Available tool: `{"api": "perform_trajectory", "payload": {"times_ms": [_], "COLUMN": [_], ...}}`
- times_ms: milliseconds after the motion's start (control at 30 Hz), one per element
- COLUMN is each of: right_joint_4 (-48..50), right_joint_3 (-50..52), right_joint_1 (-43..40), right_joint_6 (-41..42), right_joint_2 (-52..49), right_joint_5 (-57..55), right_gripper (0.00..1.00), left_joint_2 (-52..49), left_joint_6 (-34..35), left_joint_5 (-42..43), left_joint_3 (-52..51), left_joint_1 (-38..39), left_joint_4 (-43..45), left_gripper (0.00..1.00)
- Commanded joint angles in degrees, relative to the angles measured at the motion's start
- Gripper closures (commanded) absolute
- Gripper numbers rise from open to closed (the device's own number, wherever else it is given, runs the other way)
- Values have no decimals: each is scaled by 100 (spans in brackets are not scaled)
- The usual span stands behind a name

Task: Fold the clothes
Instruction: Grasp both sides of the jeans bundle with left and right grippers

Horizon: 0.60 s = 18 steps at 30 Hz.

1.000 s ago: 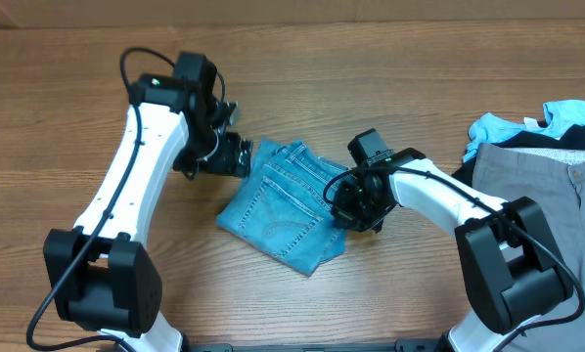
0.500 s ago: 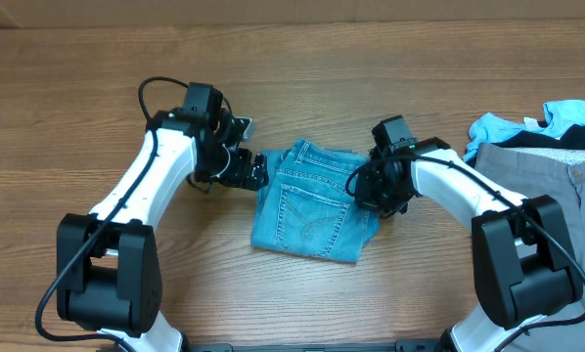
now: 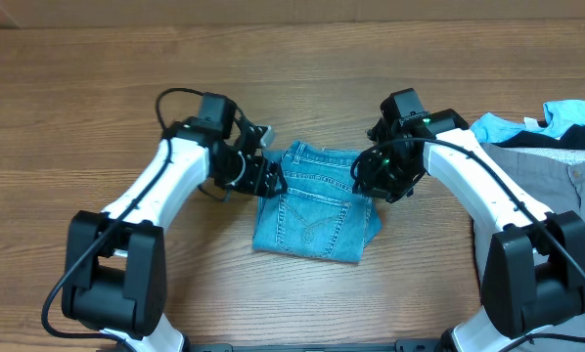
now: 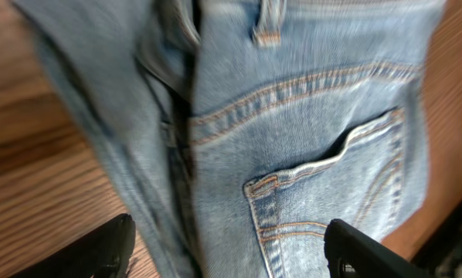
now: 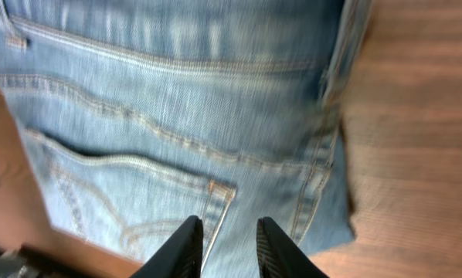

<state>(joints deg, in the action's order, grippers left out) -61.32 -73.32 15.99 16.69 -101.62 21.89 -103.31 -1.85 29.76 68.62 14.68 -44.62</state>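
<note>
You have the jeans [image 3: 317, 210] lying folded on the bench [image 3: 77, 117], pocket side up. Your left pincer [image 3: 268, 181] stands wide at the jeans' left edge. Your right pincer [image 3: 376, 181], narrowly parted and gripping nothing, is over their right edge.

You have one flat brown wooden table [image 3: 67, 108] under everything, its grain running across the overhead view from side to side. Its wood also shows at the left of the left wrist view and the right of the right wrist view.
</note>
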Motion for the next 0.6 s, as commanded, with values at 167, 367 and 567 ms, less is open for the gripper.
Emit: {"api": "perform_trajectory", "payload": {"times_ms": [167, 367, 567], "right_joint_4": [-103, -59, 669], "right_joint_3": [-98, 52, 647], "right_joint_1": [-24, 81, 284], "right_joint_6": [-22, 63, 669], "right_joint_2": [116, 109, 55], "right_joint_5": [393, 391, 393], "right_gripper": [70, 66, 67], "left_joint_2": [-55, -50, -50], "left_joint_6": [229, 387, 391], "left_joint_5": [-280, -267, -264], "left_joint_3": [-450, -376, -354], "left_joint_1": [411, 249, 157], "left_joint_4": [256, -450, -782], "left_gripper": [73, 96, 96]}}
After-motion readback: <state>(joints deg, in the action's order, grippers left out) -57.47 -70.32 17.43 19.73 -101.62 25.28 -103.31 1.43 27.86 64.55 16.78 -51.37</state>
